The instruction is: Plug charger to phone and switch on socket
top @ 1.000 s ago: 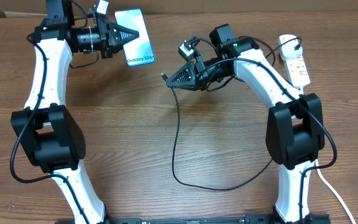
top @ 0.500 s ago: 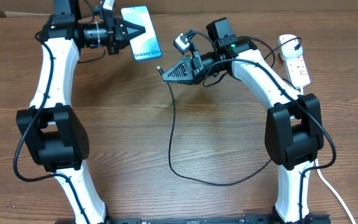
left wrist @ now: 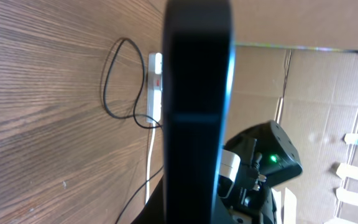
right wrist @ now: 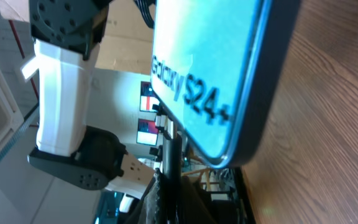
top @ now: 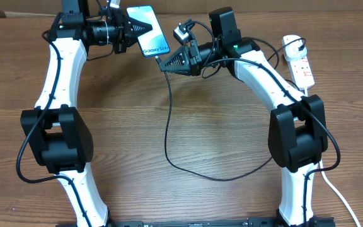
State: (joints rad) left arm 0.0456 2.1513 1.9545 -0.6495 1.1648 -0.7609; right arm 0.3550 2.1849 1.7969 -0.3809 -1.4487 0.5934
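Note:
My left gripper [top: 138, 27] is shut on the phone [top: 150, 33] and holds it above the table's far side, screen up. The "Galaxy S24+" end points toward my right gripper [top: 167, 63], which is shut on the charger's [top: 168, 120] small black connector. The tip sits just below that short end; I cannot tell whether it touches. In the right wrist view the phone [right wrist: 210, 68] fills the top, with the charger's connector [right wrist: 168, 155] upright between my right gripper's [right wrist: 169, 190] jaws. The left wrist view shows the phone [left wrist: 196, 93] edge-on in my left gripper [left wrist: 194, 208]. The white socket [top: 300, 60] lies far right.
The black cable hangs from the right gripper, loops over the middle of the table [top: 219, 178] and runs up behind the right arm toward the socket. The socket's thick white cord [top: 336, 195] trails off at the front right. Cardboard boxes [left wrist: 316, 87] stand beyond the table's far edge.
The left arm has carried the phone to the right and farther back. The right gripper has moved left and back with the connector, closing the gap to the phone's short end.

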